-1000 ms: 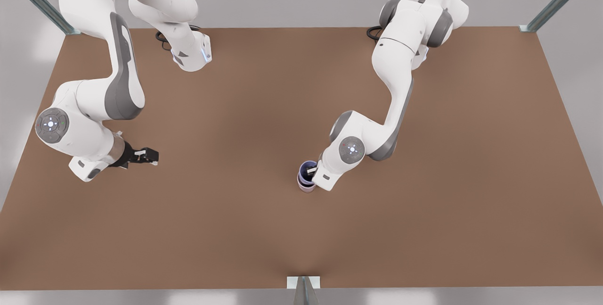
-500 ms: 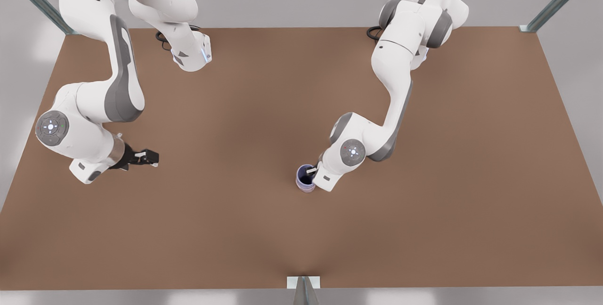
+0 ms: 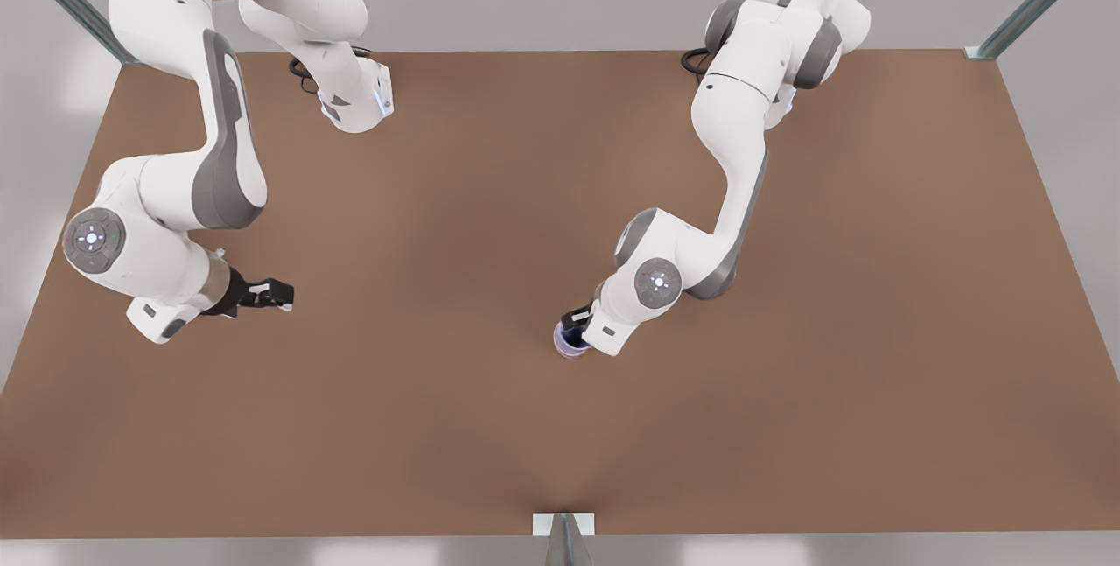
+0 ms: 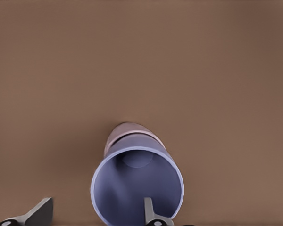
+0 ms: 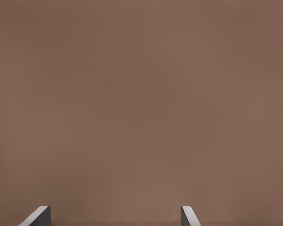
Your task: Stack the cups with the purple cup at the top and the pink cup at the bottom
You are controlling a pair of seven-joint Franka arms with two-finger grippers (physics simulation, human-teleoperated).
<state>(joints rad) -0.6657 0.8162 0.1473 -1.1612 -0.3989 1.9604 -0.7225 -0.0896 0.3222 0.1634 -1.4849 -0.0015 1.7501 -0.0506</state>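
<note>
The purple cup point(image 4: 137, 188) stands upright, nested inside the pink cup point(image 4: 125, 134), whose wall shows just below the purple rim. In the front view the stacked purple cup point(image 3: 567, 340) stands on the table near the middle. My left gripper point(image 3: 575, 319), on the front view's right arm, hovers right over it. In the left wrist view the left gripper point(image 4: 96, 202) is open: one finger hangs inside the purple cup and the other stands well outside its wall. My right gripper point(image 3: 278, 290), open point(image 5: 115, 209), waits over bare table at the front view's left.
The brown table point(image 3: 437, 426) spreads wide on all sides of the stack. Metal frame posts point(image 3: 1032, 2) stand at the far corners and a bracket point(image 3: 564, 531) sits at the near edge. Both arm bases are at the far side.
The purple cup has gone down into the pink cup. My left gripper came down with it, and its fingers now stand apart from the cup's wall. The right arm has barely shifted.
</note>
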